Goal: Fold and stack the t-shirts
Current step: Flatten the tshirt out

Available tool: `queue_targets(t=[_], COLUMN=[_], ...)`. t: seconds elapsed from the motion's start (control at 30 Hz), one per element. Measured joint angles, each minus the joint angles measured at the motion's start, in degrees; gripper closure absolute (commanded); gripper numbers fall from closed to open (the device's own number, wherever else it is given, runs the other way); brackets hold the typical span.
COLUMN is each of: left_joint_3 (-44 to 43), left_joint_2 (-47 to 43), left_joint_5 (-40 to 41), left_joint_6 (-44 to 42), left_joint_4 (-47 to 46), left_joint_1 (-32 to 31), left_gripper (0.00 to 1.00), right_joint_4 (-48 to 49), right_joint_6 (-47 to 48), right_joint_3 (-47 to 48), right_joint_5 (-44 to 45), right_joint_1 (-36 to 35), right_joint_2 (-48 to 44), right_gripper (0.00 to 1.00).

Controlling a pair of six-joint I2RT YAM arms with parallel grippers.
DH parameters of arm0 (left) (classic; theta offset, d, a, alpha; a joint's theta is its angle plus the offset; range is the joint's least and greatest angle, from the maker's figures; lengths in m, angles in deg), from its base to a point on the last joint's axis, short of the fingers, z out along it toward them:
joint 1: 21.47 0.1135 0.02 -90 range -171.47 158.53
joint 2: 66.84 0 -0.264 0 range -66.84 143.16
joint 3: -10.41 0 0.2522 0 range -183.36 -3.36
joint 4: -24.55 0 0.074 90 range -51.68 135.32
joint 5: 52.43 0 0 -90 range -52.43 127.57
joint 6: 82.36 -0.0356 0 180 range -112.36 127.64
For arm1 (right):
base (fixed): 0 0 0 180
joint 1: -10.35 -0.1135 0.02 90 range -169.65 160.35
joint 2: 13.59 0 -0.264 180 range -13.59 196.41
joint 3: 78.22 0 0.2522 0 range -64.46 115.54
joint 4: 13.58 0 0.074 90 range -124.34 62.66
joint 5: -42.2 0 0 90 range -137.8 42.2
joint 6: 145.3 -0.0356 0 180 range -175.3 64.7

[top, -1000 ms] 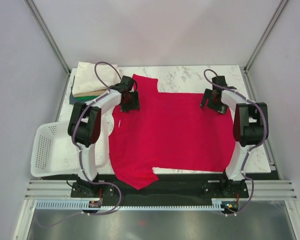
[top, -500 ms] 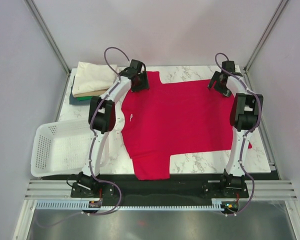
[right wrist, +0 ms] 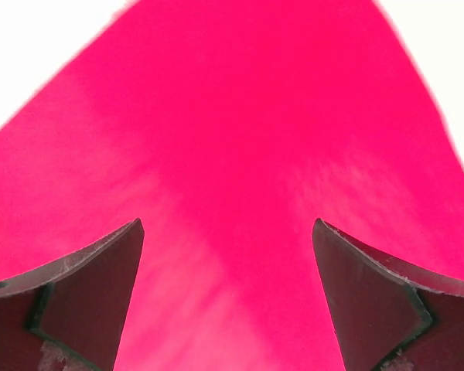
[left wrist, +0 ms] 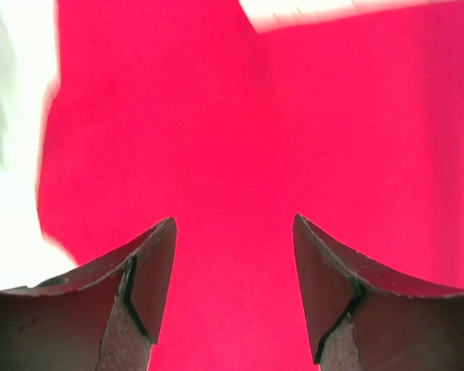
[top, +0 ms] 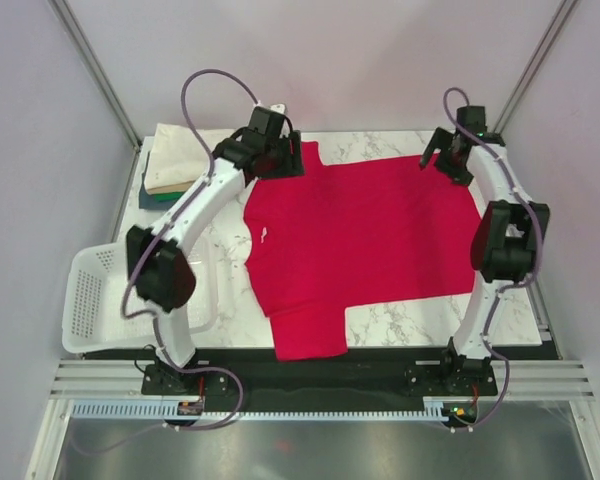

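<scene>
A crimson-red t-shirt [top: 360,230] lies spread flat on the marble table [top: 400,322], one sleeve pointing at the near edge. My left gripper [top: 278,163] hovers over its far left corner by the other sleeve, jaws open. In the left wrist view the left gripper [left wrist: 232,232] has only flat red cloth [left wrist: 240,124] showing in the gap. My right gripper [top: 448,162] is over the far right corner, wide open. The right wrist view shows the right gripper [right wrist: 228,232] above the red cloth [right wrist: 240,116]. A stack of folded t-shirts [top: 185,155], cream on top, sits at the back left.
A white perforated basket [top: 105,300] stands on the table's near left corner next to the left arm's elbow. Green and dark edges of the folded stack [top: 162,197] peek out under the cream shirt. Frame posts rise at the back corners.
Both arms have stretched toward the far edge. The red shirt has slid away from the near edge with them and now lies flatter, its sleeve still hanging over the front.
</scene>
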Motion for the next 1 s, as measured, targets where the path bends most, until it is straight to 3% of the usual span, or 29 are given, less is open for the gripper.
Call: queue_targets(t=[0.17, 0.27, 0.33, 0.5, 0.63, 0.83, 1.0], left_joint_3=[26.69, 41.7, 51.78, 67.87, 73.81, 77.46, 81.4], left_joint_2=[-29.24, -42.1, -47.87, -51.82, -53.55, -52.65, -50.21], left_joint_5=[2.93, 5.27, 7.23, 8.63, 9.29, 9.14, 8.81], left_joint_6=[3.32, 8.81, 13.88, 25.07, 33.38, 42.82, 48.22], left_joint_4=[-1.29, -1.68, -0.83, 2.58, 3.58, 2.71, -3.3], left_joint_1=[-11.56, -18.47, -23.02, -31.43, -36.81, -43.69, -47.54], left_gripper=[0.31, 0.14, 0.15, 0.19, 0.2, 0.2, 0.26], right_joint_4=[-0.04, 0.39, 0.57, 0.17, -1.57, -2.6, -2.75], right_joint_6=[0.85, 0.79, 0.57, -0.33, -0.9, -0.9, -0.92], right_joint_3=[-10.23, -18.49, -24.74, -38.73, -45.7, -48.39, -48.81], right_joint_5=[0.66, 0.37, -0.63, -4.17, -6.03, -6.69, -6.69], right_joint_1=[0.0, 0.0, 0.0, 0.0, 0.0, 0.0, 0.0], right_joint_2=[-20.35, -32.54, -39.8, -50.03, -54.77, -58.34, -59.08], right_gripper=[0.02, 0.02, 0.02, 0.02, 0.02, 0.02, 0.02])
